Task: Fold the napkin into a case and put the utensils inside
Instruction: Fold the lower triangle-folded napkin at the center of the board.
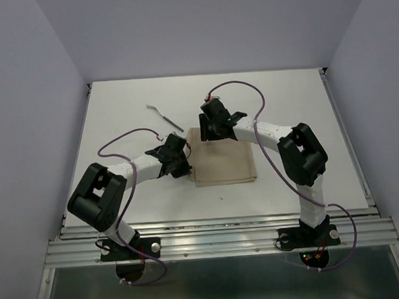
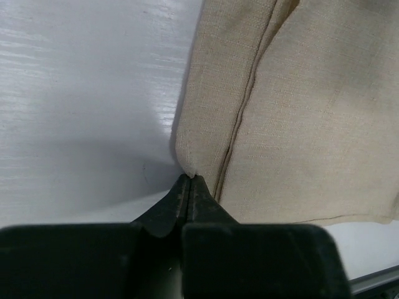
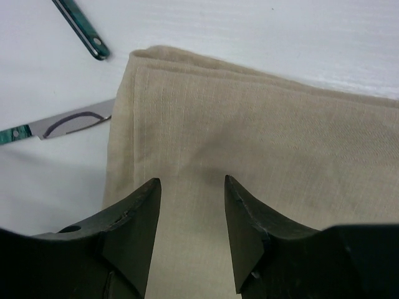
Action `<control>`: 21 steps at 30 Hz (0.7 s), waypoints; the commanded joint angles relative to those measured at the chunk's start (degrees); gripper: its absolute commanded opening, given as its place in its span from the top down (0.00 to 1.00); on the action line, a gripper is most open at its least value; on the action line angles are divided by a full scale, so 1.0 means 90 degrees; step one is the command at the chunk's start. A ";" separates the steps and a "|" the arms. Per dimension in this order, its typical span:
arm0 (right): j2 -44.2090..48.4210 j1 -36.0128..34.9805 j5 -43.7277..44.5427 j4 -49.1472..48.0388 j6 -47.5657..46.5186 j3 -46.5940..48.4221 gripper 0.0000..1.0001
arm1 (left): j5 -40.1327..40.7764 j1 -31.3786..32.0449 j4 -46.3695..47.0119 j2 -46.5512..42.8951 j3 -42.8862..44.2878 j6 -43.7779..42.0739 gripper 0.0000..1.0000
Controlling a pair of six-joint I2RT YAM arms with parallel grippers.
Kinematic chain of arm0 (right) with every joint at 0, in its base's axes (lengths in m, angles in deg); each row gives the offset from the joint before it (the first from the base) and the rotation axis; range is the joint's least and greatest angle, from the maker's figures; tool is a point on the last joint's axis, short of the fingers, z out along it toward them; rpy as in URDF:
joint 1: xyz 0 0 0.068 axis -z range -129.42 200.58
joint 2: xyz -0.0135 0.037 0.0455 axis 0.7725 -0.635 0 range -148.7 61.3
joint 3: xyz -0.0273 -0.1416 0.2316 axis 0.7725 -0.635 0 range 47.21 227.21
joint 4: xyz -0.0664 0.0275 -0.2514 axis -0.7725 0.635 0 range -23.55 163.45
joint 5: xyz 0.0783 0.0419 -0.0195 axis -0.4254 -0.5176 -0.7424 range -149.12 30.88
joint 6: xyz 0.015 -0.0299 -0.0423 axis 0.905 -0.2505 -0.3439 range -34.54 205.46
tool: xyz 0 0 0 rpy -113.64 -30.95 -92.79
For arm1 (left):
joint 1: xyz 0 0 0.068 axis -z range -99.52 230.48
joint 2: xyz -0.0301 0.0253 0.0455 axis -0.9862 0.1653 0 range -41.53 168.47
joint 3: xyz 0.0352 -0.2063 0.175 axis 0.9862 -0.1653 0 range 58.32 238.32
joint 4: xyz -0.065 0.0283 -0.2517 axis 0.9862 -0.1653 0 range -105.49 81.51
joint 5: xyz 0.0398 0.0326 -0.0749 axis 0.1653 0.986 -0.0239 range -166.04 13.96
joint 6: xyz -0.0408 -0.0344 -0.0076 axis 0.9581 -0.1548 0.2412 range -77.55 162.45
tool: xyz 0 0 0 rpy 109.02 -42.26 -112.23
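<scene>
The beige napkin [image 1: 226, 160] lies folded into a flat rectangle at the table's middle, with a seam running along it [image 2: 299, 112]. My left gripper [image 1: 187, 168] is at its left edge, jaws shut on a small pinch of the cloth's edge [image 2: 189, 177]. Over the far left corner my right gripper [image 1: 207, 137] hovers open above the cloth [image 3: 192, 184], nothing between its fingers. One slim utensil [image 1: 165, 116] lies beyond that corner. In the right wrist view a green-handled piece [image 3: 81, 28] lies apart, and a knife blade [image 3: 72, 122] reaches to the napkin's edge.
White tabletop [image 1: 116, 114] with raised rails at the left, right and near sides. Purple cables [image 1: 121, 137] loop off both arms. Grey walls close in the back and sides.
</scene>
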 commanded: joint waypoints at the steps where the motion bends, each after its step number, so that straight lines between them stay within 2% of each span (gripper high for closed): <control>1: -0.0322 -0.0109 0.0234 0.0081 0.0108 0.0677 0.48 | 0.0238 0.0009 -0.0107 0.0054 -0.0214 0.0007 1.00; 8: -0.0752 -0.0178 0.0312 0.0149 0.0186 0.1108 0.45 | 0.0169 0.0009 0.0020 -0.0043 -0.0322 0.0007 1.00; 21: -0.1347 -0.0363 0.0604 0.0276 0.0381 0.1850 0.46 | 0.0091 -0.0001 0.0088 -0.0268 -0.0419 0.0007 1.00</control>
